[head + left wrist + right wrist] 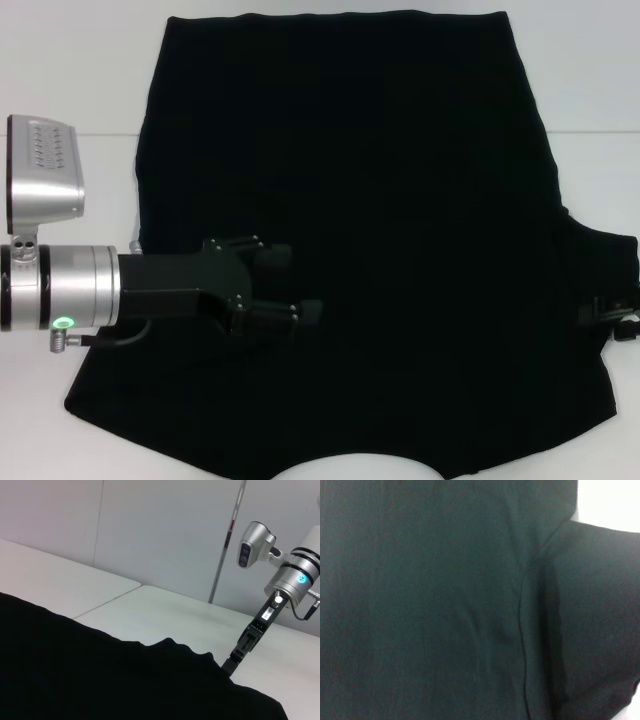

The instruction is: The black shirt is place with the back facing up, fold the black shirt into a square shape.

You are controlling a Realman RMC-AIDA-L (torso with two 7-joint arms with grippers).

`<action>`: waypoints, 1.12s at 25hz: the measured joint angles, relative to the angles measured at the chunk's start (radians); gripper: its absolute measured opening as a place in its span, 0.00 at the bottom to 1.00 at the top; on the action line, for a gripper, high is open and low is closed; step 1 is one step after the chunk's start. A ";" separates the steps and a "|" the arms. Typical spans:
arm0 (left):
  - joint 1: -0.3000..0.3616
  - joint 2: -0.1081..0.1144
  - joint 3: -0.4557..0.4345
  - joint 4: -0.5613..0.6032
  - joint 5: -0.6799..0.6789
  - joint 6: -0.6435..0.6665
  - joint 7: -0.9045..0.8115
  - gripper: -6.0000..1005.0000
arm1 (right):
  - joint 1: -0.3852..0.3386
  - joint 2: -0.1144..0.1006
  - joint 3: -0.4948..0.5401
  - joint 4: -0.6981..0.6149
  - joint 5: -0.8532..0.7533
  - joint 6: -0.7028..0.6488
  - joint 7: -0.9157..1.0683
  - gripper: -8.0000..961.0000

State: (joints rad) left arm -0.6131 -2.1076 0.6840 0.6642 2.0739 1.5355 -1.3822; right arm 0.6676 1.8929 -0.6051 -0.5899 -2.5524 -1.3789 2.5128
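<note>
The black shirt [370,200] lies spread flat over most of the white table, plain side up, with its neckline curve at the near edge. My left gripper [289,284] reaches in from the left and hovers open over the shirt's left part, nothing between its fingers. My right gripper [612,316] shows only as a small dark piece at the shirt's right sleeve [605,265], at the picture's edge. In the left wrist view the right gripper [231,664] comes down to the shirt's far edge [175,647]. The right wrist view is filled with the shirt [445,605] and a sleeve seam [522,630].
Bare white table [80,100] shows to the left and at the far right [590,60] of the shirt. The table's seam line [107,602] and a light wall with a vertical pole [225,545] lie behind the right arm [292,577].
</note>
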 joint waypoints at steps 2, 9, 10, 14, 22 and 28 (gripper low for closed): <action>-0.001 0.000 0.000 0.000 0.000 0.000 0.000 0.93 | -0.003 -0.002 0.001 -0.003 0.000 0.005 0.002 0.86; -0.001 0.000 0.000 -0.002 0.000 0.000 0.000 0.93 | -0.008 -0.003 0.004 -0.003 0.000 0.039 0.000 0.73; -0.001 0.000 0.000 -0.002 0.000 0.000 0.000 0.93 | -0.008 -0.003 0.004 -0.003 0.000 0.041 -0.001 0.71; -0.001 0.000 0.000 -0.001 0.000 0.000 -0.001 0.93 | -0.006 0.000 0.004 -0.001 0.000 0.072 -0.003 0.54; -0.002 0.003 0.000 0.002 0.000 0.000 -0.012 0.93 | 0.002 0.007 -0.013 0.006 -0.005 0.108 -0.006 0.30; -0.002 0.003 0.000 0.002 0.000 0.000 -0.012 0.93 | 0.001 0.019 -0.028 0.004 -0.007 0.131 -0.007 0.17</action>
State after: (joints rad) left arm -0.6152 -2.1045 0.6842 0.6658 2.0739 1.5355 -1.3944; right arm 0.6685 1.9116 -0.6332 -0.5857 -2.5591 -1.2482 2.5059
